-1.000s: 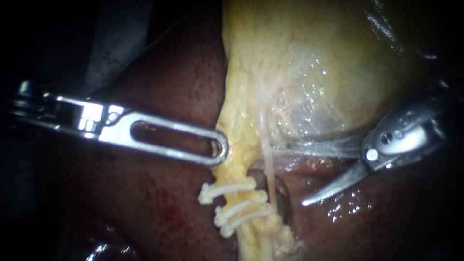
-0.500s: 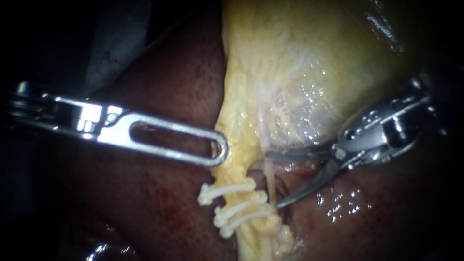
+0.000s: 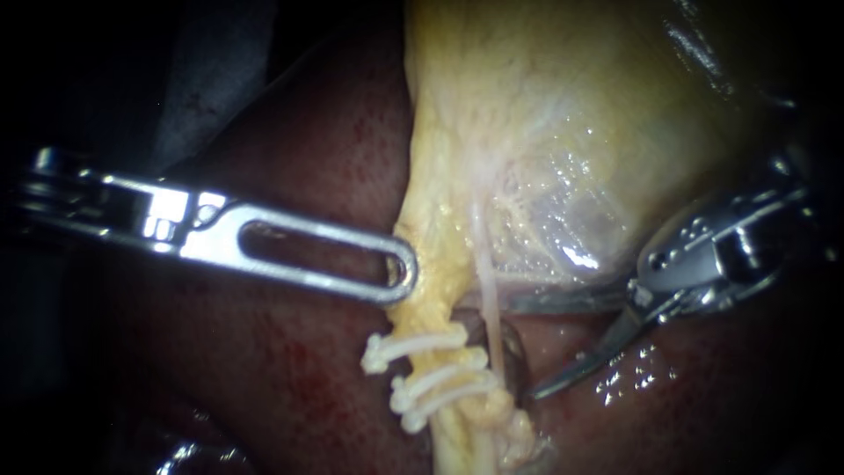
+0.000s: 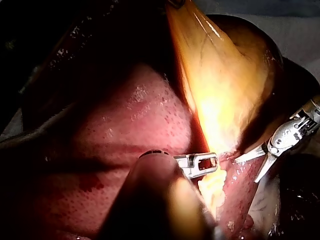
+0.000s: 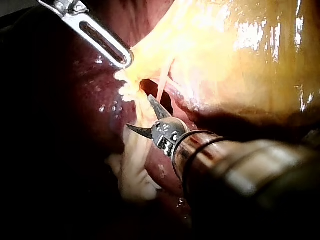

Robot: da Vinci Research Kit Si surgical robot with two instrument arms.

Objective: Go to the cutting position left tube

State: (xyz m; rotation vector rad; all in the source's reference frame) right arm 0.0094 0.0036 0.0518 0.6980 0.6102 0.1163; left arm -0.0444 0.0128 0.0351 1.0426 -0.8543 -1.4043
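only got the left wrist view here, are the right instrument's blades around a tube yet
Observer: No. In the endoscope view the right instrument has its blades open. Both tips lie to the right of the thin pale tube, with none of it between them.
Operator: any clips near there
Observer: Yes, white clips cross the yellow strand just left of that tube.
Operator: any room beside the tube
Observer: The right wrist view shows a dark gap between the tube and the strand, and one blade points toward it.

No legible text, labels or numbers.
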